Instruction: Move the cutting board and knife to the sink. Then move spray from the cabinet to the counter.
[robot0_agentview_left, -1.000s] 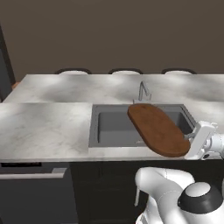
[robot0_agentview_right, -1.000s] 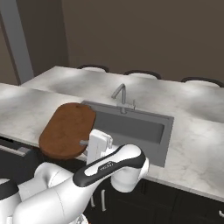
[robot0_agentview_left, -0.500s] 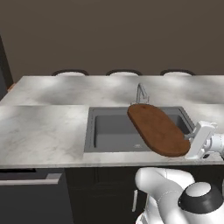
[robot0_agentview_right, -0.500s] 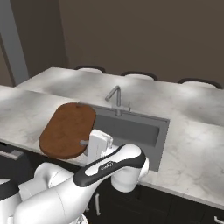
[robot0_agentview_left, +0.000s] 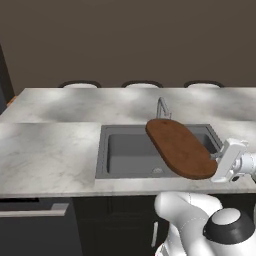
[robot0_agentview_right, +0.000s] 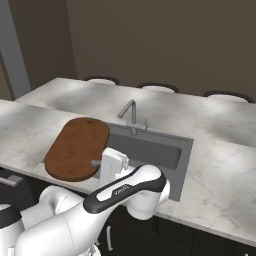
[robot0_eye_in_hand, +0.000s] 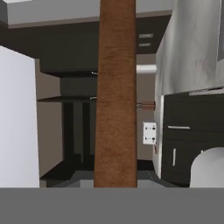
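Marble counter (robot0_agentview_left: 50, 150) around grey sink (robot0_agentview_left: 130, 155), cutting board (robot0_agentview_left: 180, 148) above, pinched between fingers (robot0_agentview_left: 216, 157).

arm (robot0_agentview_right: 125, 187): bent low, reaching sideways | jaws: clamped | wrist: level

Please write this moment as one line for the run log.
phase: carrying board to sink | gripper: shut on cutting board, held by near end | board: level, above sink | faucet: behind board
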